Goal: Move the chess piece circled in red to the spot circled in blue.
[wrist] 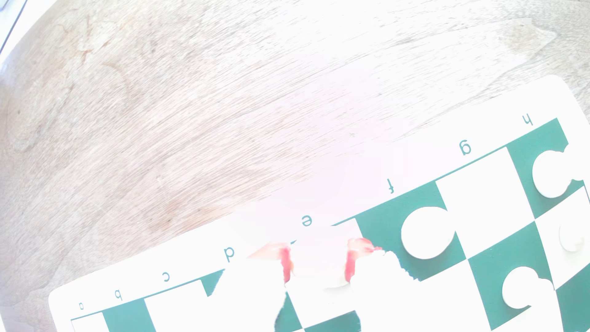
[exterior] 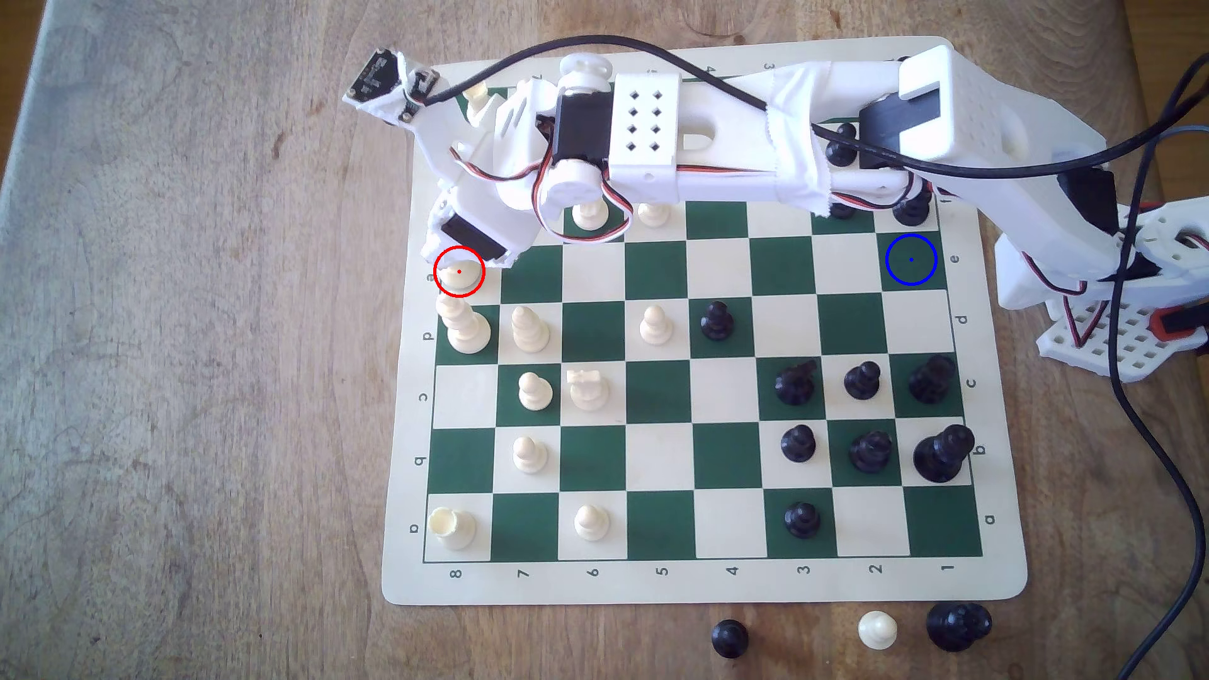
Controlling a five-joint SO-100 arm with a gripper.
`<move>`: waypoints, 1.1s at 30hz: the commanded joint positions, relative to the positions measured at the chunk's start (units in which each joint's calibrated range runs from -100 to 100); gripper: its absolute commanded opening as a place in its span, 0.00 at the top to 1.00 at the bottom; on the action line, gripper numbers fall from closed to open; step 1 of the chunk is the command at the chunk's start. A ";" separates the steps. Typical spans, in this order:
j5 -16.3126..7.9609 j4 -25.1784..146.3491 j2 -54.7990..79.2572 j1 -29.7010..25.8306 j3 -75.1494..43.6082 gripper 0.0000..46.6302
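Observation:
The chess piece circled in red [exterior: 458,277] is a cream piece on a light square at the board's edge on the exterior view's left; only its base shows, under the arm's head. My gripper [exterior: 462,260] hangs right over it. In the washed-out wrist view my gripper [wrist: 319,266] has its two fingers [wrist: 286,268] apart, with a pale cream shape between them beside the letter e. Glare hides whether the pads touch the piece. The spot circled in blue [exterior: 911,259] is a bare dark green square far off at the exterior view's right.
A tall ridged cream piece [exterior: 466,327] stands one square in front of the circled piece, with cream pawns [exterior: 528,330] beside it. Black pieces [exterior: 795,382] crowd the board's right side. Three pieces [exterior: 876,629] lie off the board's front edge. A black cable [exterior: 1151,425] trails at right.

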 commanded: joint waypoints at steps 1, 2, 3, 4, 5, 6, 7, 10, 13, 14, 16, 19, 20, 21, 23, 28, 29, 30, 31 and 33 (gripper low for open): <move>0.10 1.40 -12.69 0.78 -2.34 1.00; 0.05 2.63 -14.98 0.94 -1.71 1.00; 0.05 3.37 -16.34 0.94 -1.26 1.00; 0.05 4.19 -18.04 0.94 -0.53 1.00; 0.05 4.60 -19.48 0.86 0.29 1.00; 0.05 4.84 -23.98 0.78 4.64 1.00; 0.10 4.84 -26.44 0.70 7.36 1.00; 0.24 4.43 -35.70 0.23 18.51 1.00; 0.34 3.21 -49.03 -0.63 34.47 1.00; 0.34 3.21 -52.76 -1.02 38.45 1.00; 0.59 3.86 -61.25 -1.96 46.70 1.00; 0.73 6.40 -68.13 -2.58 51.42 1.00; 0.78 8.61 -71.61 -2.74 53.23 1.00; 0.88 9.43 -73.47 -2.82 54.50 1.00; 1.17 10.82 -77.55 -3.13 58.04 1.00; 1.56 16.56 -92.66 -4.77 70.91 1.00; 1.56 17.70 -94.87 -4.93 72.63 1.00; 1.71 18.60 -96.65 -5.01 74.18 1.00; 1.86 19.42 -98.18 -4.85 75.44 1.00; 2.49 21.96 -102.34 -3.99 78.98 1.00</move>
